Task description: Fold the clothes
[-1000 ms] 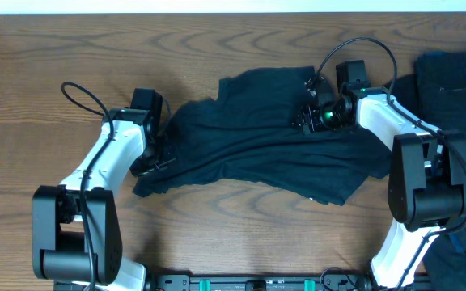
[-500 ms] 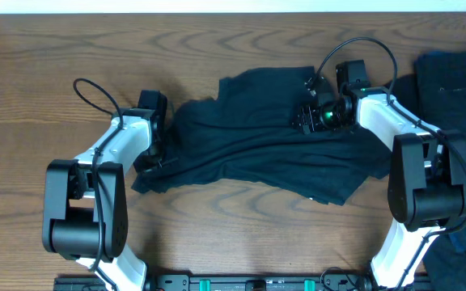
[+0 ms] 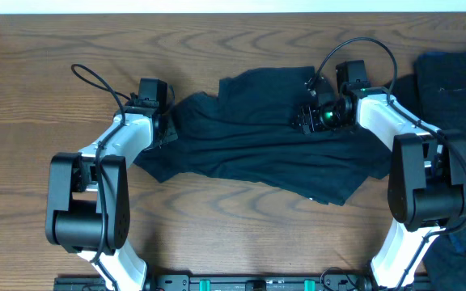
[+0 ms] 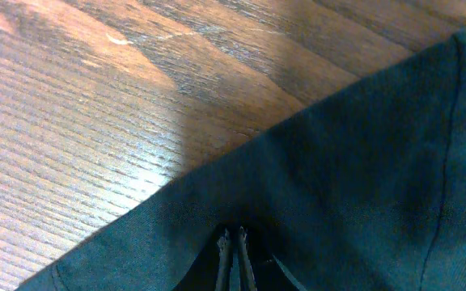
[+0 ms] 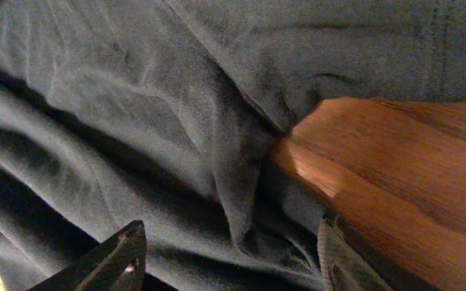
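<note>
A dark navy garment [image 3: 249, 145] lies crumpled across the middle of the wooden table. My left gripper [image 3: 166, 128] is at its left edge, shut on a pinch of the cloth; in the left wrist view the two fingertips [image 4: 233, 241] sit close together with fabric [image 4: 354, 162] around them. My right gripper [image 3: 307, 113] is over the garment's upper right part, open; in the right wrist view its two fingers [image 5: 120, 259] stand wide apart above wrinkled cloth [image 5: 136, 105], holding nothing.
More dark clothes [image 3: 459, 81] lie piled at the right edge of the table. Bare wood [image 3: 71, 48] shows to the left and back. The arm bases stand at the front edge.
My left gripper has moved back and down with the garment's left edge, flattening the cloth. The right arm has not moved.
</note>
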